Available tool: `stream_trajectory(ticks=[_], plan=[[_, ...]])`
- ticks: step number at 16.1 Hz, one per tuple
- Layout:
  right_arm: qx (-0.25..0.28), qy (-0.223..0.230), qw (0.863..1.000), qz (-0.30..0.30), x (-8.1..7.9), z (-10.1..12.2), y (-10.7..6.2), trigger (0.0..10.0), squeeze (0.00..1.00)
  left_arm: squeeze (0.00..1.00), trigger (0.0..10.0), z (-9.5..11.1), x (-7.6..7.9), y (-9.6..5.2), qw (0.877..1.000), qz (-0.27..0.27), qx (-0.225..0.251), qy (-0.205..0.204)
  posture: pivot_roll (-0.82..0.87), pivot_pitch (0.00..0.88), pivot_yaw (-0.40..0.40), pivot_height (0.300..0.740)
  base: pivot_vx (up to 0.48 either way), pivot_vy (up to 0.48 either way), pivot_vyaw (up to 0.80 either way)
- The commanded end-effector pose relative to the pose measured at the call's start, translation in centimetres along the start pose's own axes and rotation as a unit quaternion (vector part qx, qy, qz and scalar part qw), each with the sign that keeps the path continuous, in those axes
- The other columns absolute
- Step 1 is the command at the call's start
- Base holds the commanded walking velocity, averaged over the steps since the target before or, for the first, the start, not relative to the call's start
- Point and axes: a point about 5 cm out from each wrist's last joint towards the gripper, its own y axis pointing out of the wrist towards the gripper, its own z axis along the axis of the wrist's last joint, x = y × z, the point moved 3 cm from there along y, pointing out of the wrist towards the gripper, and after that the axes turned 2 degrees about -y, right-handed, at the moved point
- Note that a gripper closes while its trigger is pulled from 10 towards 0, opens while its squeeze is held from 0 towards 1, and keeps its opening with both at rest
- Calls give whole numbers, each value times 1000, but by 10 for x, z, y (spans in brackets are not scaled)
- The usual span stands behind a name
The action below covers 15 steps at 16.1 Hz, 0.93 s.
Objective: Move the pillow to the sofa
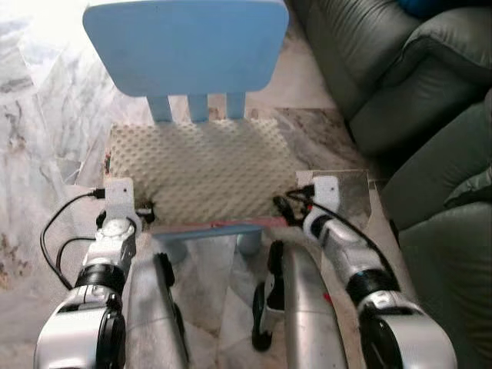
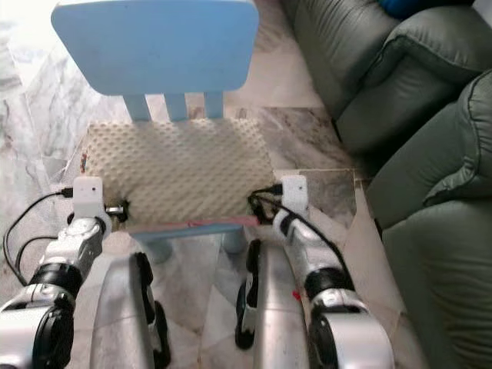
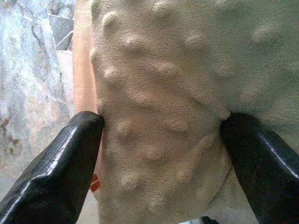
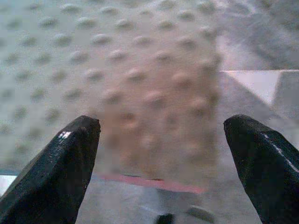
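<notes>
A cream pillow [image 1: 204, 165] with a bumpy cover lies on the seat of a small blue chair [image 1: 184, 46]. My left gripper [image 1: 146, 212] is at the pillow's near left corner. In the left wrist view it [image 3: 161, 126] stands open, and the pillow's edge [image 3: 163, 93] bulges between the two black fingers [image 3: 70, 158], touching both. My right gripper [image 1: 283, 206] is at the near right corner. In the right wrist view it [image 4: 161, 126] is open, with the pillow [image 4: 117, 70] just ahead of the fingertips [image 4: 74, 149] and not between them.
A dark grey-green sofa [image 1: 430, 115] stands to the right of the chair, close by. The floor [image 1: 46, 115] is pale marble tile. The chair's backrest rises behind the pillow. My own legs [image 1: 300, 307] are below, near the chair's front edge [image 1: 215, 229].
</notes>
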Motion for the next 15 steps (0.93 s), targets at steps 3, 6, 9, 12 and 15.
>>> stream_trajectory(ticks=[3, 6, 9, 12, 15], plan=[[-9, 27, 1000, 4, -5, -14, 1, 10000, 0, 0, 10000, -10, 9, 0, 999, -18, -9, -26, 15, 332, -102, 566, 0, 0, 0], [-11, -10, 1000, -6, -8, -11, 5, 10000, 0, 0, 10000, -10, 13, 0, 1000, -22, -1, -20, 66, 352, -112, 566, 0, 0, 0], [-2, -48, 999, -14, -9, -3, 8, 10000, 0, 0, 10000, -7, 14, 0, 999, -29, 12, -16, 81, 365, -111, 566, 0, 0, 0], [21, -65, 997, -32, -6, 7, 9, 10000, 0, 0, 10000, -9, 10, -1, 999, -28, 19, -16, 105, 388, -108, 566, 0, 0, 0], [11, -73, 996, -47, -6, 0, 9, 10000, 0, 0, 10000, -9, 1, -2, 999, -22, 24, -19, 134, 409, -99, 566, 0, 0, 0]])
